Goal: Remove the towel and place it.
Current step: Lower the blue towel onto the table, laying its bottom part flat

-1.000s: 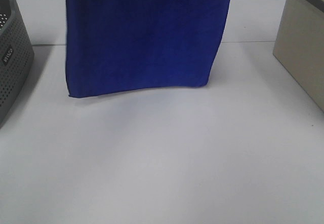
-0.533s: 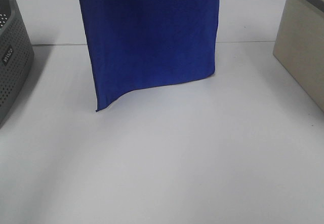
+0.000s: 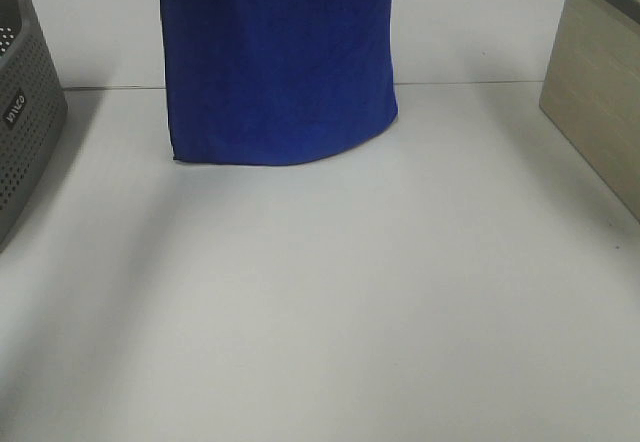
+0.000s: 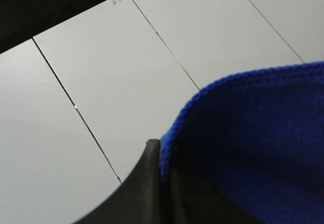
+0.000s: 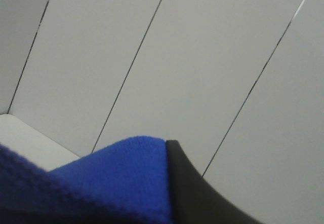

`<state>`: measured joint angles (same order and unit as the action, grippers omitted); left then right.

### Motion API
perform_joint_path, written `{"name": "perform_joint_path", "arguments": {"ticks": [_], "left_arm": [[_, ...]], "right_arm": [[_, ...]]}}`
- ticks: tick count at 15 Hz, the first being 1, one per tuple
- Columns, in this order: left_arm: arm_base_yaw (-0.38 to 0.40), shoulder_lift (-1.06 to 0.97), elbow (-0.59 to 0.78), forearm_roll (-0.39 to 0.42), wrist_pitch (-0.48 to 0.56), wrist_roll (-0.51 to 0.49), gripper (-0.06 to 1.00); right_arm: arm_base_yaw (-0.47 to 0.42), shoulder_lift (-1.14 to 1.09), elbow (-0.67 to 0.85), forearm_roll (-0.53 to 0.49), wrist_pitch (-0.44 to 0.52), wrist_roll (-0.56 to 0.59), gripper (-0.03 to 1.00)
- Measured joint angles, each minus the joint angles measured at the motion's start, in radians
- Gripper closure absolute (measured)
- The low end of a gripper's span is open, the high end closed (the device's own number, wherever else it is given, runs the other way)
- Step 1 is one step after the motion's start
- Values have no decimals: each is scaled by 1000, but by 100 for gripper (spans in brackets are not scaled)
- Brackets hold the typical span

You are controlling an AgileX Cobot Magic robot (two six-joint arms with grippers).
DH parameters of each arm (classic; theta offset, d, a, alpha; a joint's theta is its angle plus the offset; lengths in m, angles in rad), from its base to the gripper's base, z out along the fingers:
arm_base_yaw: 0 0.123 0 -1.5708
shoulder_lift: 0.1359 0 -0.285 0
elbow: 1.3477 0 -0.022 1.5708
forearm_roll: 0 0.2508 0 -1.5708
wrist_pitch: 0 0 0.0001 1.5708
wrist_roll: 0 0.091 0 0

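Over the far middle of the table [image 3: 400, 292], we are holding the towel [image 3: 278, 62] hanging, with the left gripper [image 4: 161, 155] and right gripper [image 5: 168, 150] both pinching its top edge. It is looking clear of the grey basket [image 3: 25, 152] — placing is remaining.

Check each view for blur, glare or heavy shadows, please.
Exterior high: even light, no glare, a soft shadow on the table below the towel. Left wrist: near towel edge slightly soft, one corner dark. Right wrist: towel and foreground blurred.
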<state>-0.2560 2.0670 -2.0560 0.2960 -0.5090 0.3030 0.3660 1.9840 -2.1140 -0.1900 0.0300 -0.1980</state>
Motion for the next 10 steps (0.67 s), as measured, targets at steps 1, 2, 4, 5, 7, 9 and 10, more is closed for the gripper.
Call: {"name": "perform_joint_path", "arguments": {"ticks": [1,2,4,5,7,9,10], "left_arm": [[0,61,-101,0,17,1,94],[0,124,-219,0,44,1,94],[0,242,-438,0,114,1,94],[0,285,-519,0,154,1,94],[0,345,-600,0,260,-4,94],[0,351,-603,0,356,-53,94],[0,351,-604,0,409,-81,94]], "right_arm": [[-18,30,-37,13,-6,5,95],[-35,63,-86,29,-11,8,95],[-53,115,-178,70,-19,13,95],[-58,126,-202,88,-30,16,95],[-61,142,-213,102,-3,21,95],[-61,158,-213,109,62,23,95],[-61,160,-213,115,119,23,95]]}}
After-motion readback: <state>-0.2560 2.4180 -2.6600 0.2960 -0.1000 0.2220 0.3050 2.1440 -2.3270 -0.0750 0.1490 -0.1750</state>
